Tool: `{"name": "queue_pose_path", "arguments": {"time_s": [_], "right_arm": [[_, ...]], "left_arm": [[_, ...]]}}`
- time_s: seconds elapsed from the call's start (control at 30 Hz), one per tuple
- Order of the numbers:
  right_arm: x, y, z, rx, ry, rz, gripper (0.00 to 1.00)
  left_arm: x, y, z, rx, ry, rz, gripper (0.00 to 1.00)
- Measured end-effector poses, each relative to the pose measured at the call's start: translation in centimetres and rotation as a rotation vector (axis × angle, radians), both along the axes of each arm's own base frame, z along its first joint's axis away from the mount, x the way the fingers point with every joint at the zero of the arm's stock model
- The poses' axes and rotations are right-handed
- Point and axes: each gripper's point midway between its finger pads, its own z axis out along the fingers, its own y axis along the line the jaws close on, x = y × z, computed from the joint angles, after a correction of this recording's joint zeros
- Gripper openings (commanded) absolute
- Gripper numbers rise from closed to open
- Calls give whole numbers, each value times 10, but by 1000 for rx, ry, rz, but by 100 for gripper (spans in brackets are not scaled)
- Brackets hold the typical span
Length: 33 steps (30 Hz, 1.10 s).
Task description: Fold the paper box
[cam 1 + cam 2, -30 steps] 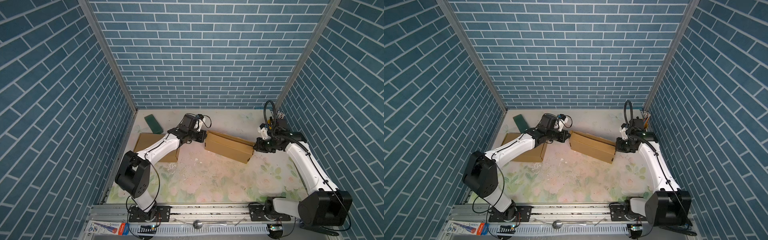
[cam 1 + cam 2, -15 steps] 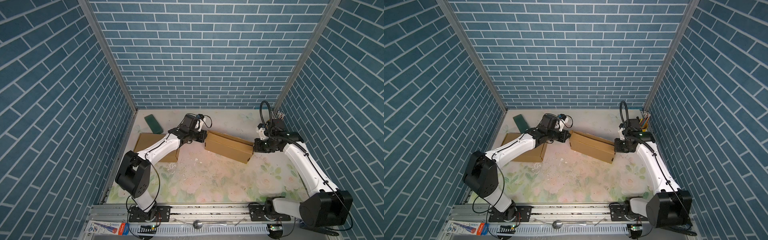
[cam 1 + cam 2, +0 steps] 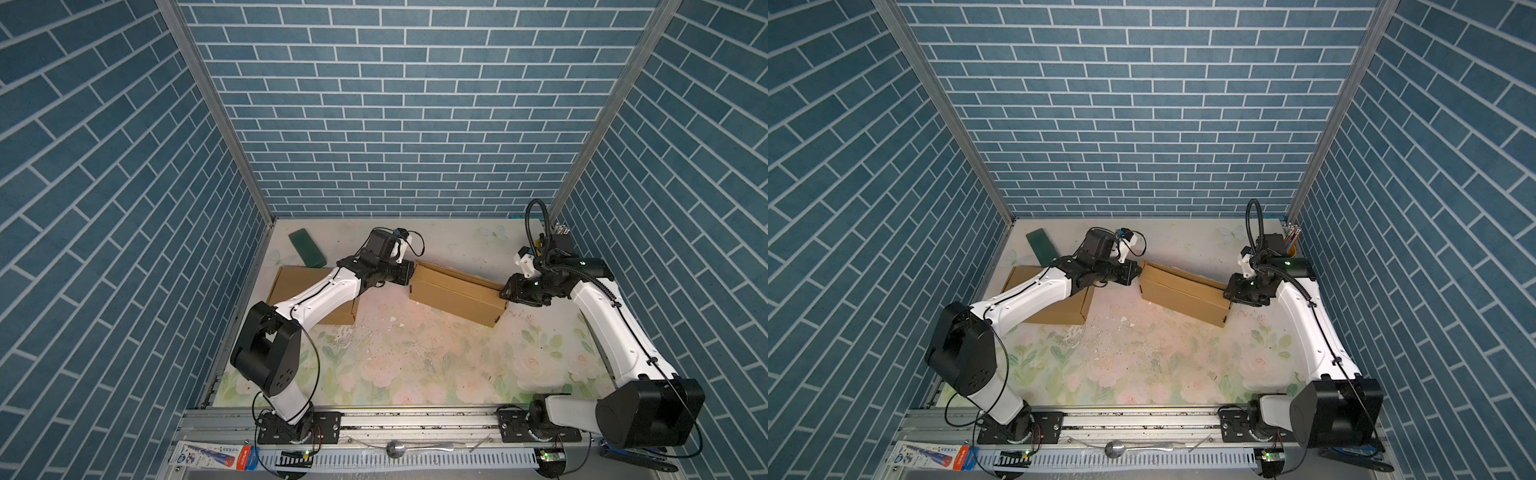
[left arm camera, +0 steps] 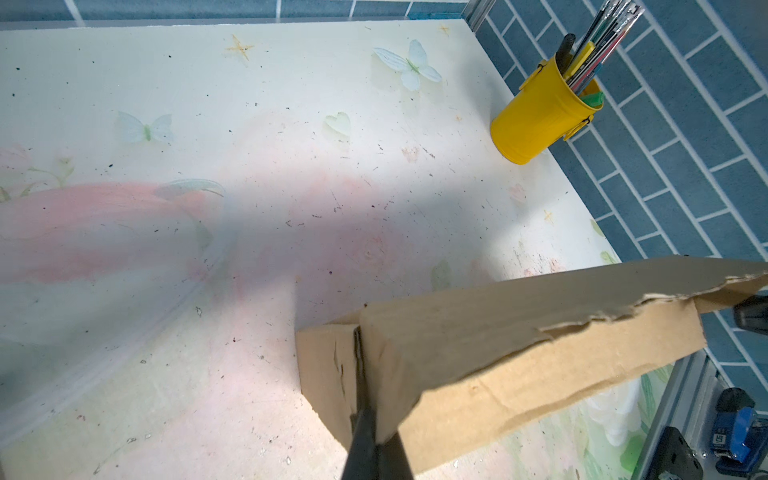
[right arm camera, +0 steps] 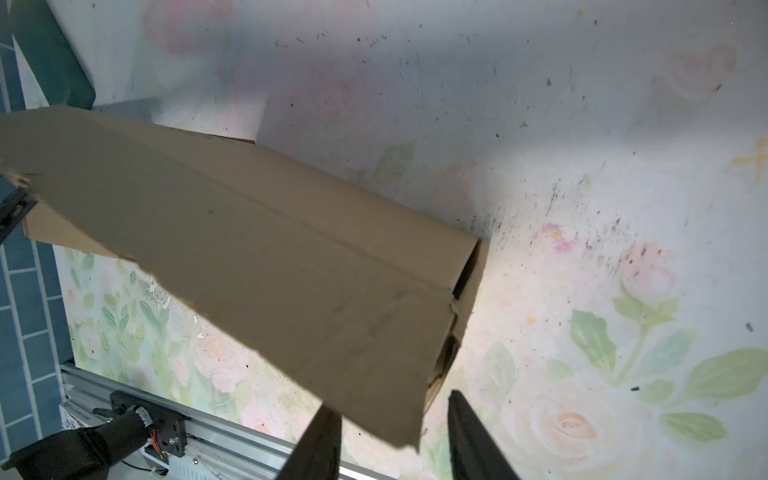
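1. Paper box [image 3: 455,293] sat on the worktop [image 3: 415,365] closer to the far edge than the near one, roughly mid-width. Its long axis ran on a diagonal, with the left end further back and the right end nearer the front.
2. Left end effector [image 3: 409,274] was at the left end. In the left wrist view its fingers [image 4: 365,419] were pinched together on the cardboard at that end panel, so I'd call it clamped on the box.
3. Right end effector [image 3: 509,291] was at the opposite end. In the right wrist view its jaws stood apart with the box's end corner poking in between them, not squeezed.
4. So the box lay stretched between the two arms with one at each short end, and neither was clearly nearer. My guess is the next move depends on the right one, since the open end faced it straight along the long axis.
5. Looks-wise it was plain brown corrugated card, partly formed into a long low shape. One long edge was ragged and torn, and the right end gaped with loose flaps showing.
6. Other stuff: a second cardboard piece [image 3: 299,282] lay under the left arm by the left edge, a dark green slab [image 3: 307,248] sat near the far left corner, and a yellow pen cup [image 4: 536,120] stood in the far right corner.
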Motion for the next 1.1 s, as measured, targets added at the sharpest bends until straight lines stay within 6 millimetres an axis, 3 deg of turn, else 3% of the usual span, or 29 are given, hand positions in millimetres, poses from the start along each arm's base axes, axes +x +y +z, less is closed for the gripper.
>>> {"name": "queue_pose_path", "arguments": {"time_s": [0.2, 0.33, 0.53, 0.73, 0.9, 1.1], "right_arm": [[10, -7, 34, -109, -130, 95, 78], [3, 19, 32, -302, -215, 345, 83], [10, 54, 6, -528, -257, 662, 84], [16, 82, -16, -622, -266, 879, 84], [22, 91, -22, -671, -291, 957, 82], [32, 100, -30, -715, -319, 997, 70]], "left_arm": [[0, 0, 0, 1, -1, -1, 0], [0, 0, 0, 1, -1, -1, 0], [0, 0, 0, 1, -2, -1, 0], [0, 0, 0, 1, -1, -2, 0], [0, 0, 0, 1, -2, -2, 0], [0, 0, 0, 3, -5, -5, 0]]}}
